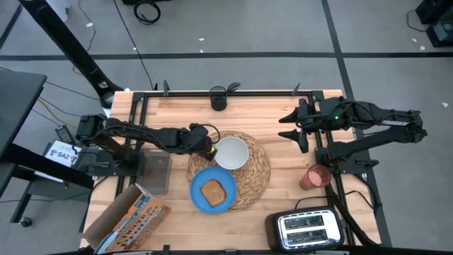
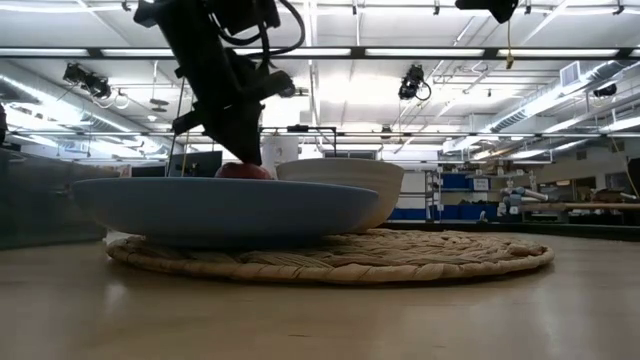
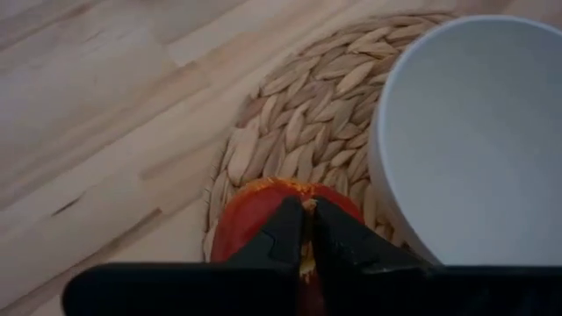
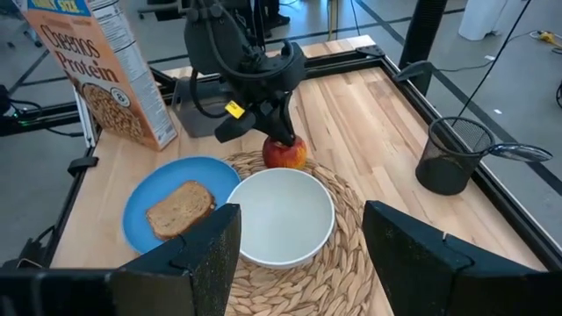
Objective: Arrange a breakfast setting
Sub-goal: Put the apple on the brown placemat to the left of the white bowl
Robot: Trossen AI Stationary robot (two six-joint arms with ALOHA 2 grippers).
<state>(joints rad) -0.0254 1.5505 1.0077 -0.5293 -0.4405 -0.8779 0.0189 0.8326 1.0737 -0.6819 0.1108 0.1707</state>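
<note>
The round straw placemat (image 1: pixel 256 172) lies mid-table. On it stand the white bowl (image 1: pixel 231 153) and the blue plate (image 1: pixel 199 200), which holds the toast slice (image 1: pixel 213 191). The red apple (image 4: pixel 285 154) sits on the mat's left edge beside the bowl. My left gripper (image 4: pixel 281 133) is on top of the apple, fingers nearly together. My right gripper (image 1: pixel 289 126) is open and empty above the table's far right. The translucent red cup (image 1: pixel 313 177) stands at the right. The metal spoon (image 4: pixel 520 151) sticks out of a black mesh cup (image 4: pixel 450 156). My left gripper has its two fingers (image 3: pixel 285 235) close together on the apple's top (image 3: pixel 263 204), around the stem hollow; the stem itself is hidden by the fingers. The fingers come from above, slanting from the table's left. The apple rests upright on the placemat (image 3: pixel 299 132).
A silver toaster (image 1: pixel 309 228) stands at the near right corner. A cereal box (image 1: pixel 127 218) stands at the near left, with a grey bin (image 1: pixel 157 170) beside my left arm. The black mesh cup (image 1: pixel 218 98) stands at the far edge. Bare wood lies between mat and red cup.
</note>
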